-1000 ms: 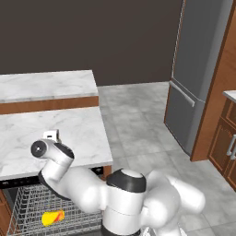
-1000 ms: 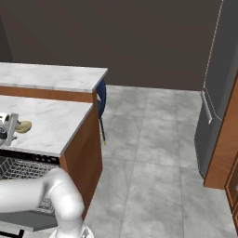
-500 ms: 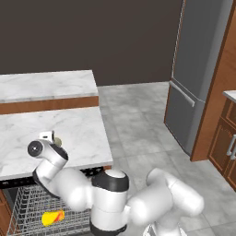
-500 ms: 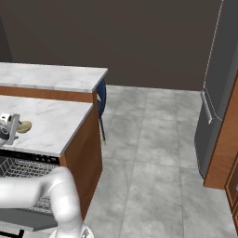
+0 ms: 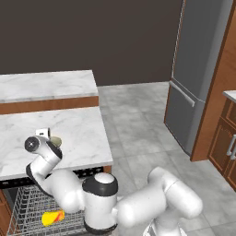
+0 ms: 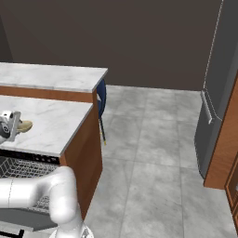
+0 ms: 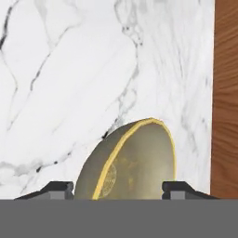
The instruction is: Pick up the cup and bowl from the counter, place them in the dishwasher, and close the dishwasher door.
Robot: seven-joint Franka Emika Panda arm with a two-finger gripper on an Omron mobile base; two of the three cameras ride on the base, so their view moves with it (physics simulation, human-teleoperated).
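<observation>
Rack (image 5: 27,209) of grey wire, nearest the base, stands drawn out from the dishwasher (image 5: 90,172) under the counter; the cup (image 5: 52,217), yellow with a red-orange patch, lies on its side among the wires, beside the white arm. Above the rack, a black control strip runs below the front edge of the counter (image 5: 78,133), a white, grey-veined marble slab with brown wood sides. Gripper (image 7: 118,188), seen along the hand view, straddles the bowl (image 7: 135,162): one dark fingertip (image 7: 58,188) shows at either side of the olive-tan bowl, which rests on the marble tilted, its yellow rim and lighter inside turned toward the camera. Whether the tips press the bowl or merely flank it cannot be told. In the left base view the hand sits over the counter with the bowl just beyond it. Farther off stand a higher, narrower marble slab (image 5: 46,85), grey tiled floor (image 6: 153,139), and a tall grey fridge (image 5: 196,69).
</observation>
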